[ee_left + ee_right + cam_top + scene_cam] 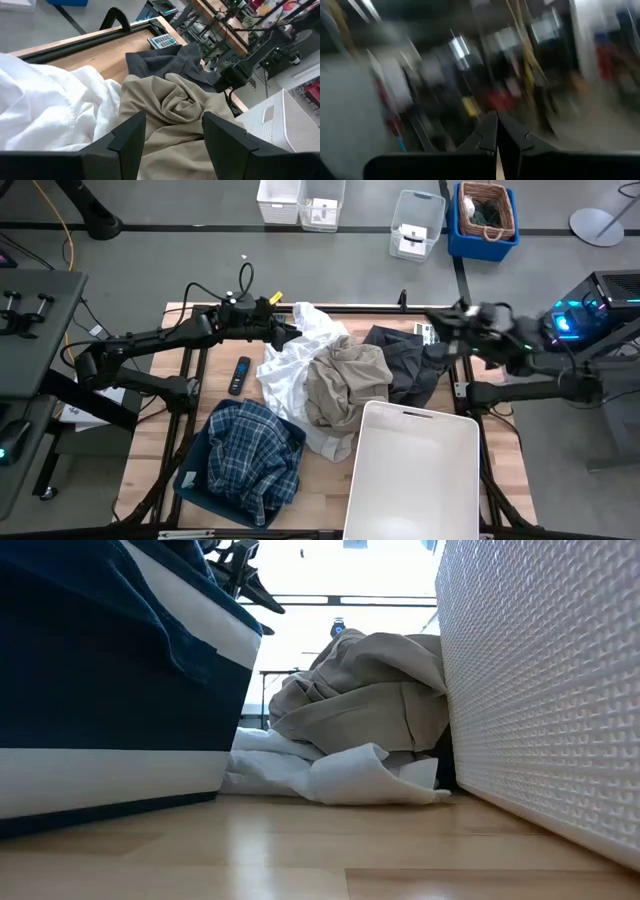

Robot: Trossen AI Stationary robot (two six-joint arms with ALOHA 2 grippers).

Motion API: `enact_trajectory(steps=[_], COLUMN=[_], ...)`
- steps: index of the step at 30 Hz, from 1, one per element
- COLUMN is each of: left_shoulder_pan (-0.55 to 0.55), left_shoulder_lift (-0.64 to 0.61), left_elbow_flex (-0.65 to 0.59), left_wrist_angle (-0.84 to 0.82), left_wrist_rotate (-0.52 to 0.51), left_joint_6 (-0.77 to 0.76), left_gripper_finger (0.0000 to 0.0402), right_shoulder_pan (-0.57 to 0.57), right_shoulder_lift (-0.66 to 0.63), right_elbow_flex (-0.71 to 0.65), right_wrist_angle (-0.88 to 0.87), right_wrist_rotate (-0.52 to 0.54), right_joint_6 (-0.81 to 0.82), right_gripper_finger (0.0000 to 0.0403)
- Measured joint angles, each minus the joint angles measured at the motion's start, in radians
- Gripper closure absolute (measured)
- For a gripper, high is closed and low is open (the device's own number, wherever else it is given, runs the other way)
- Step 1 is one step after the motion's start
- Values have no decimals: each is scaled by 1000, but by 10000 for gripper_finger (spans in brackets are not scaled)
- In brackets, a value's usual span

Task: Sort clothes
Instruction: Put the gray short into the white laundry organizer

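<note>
The blue-and-white plaid shirt (250, 460) lies in the navy bin (195, 480) at the near left. The beige khaki piece (345, 385) lies on top of the white piece (295, 360) at mid-table. The dark grey-black piece (400, 360) lies flat to their right. My left gripper (287, 332) is open and empty, hovering over the white piece's far edge; in its wrist view (172, 132) the white piece (45, 105) and the beige piece (175, 107) lie below it. My right gripper (442, 330) is shut and empty above the dark piece's far right corner.
The rigid white bin (415, 470) stands at the near right, against the beige pile (360, 690). A black remote (240, 375) lies left of the white piece. A small keypad device (428, 332) lies at the far right edge. Several boxes stand on the floor beyond the table.
</note>
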Motion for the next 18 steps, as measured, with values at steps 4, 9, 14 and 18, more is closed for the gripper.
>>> enact_trajectory(steps=[4, 9, 14, 18], left_shoulder_pan=[0, 0, 0, 0], left_shoulder_lift=[0, 0, 0, 0], left_elbow_flex=[0, 0, 0, 0], left_wrist_angle=[-11, -29, -68, -103], left_wrist_rotate=[0, 0, 0, 0], left_joint_6=[-9, -8, -2, 32], left_gripper_finger=[216, 216, 216, 216], right_shoulder_pan=[-8, -9, -11, -11], right_shoulder_lift=[140, 322, 435, 489], right_elbow_flex=[203, 312, 235, 141], right_wrist_angle=[-647, -1184, -1440, -1426], right_wrist_rotate=[40, -63, -53, -57], right_joint_6=[145, 242, 392, 443], right_gripper_finger=[388, 317, 220, 170])
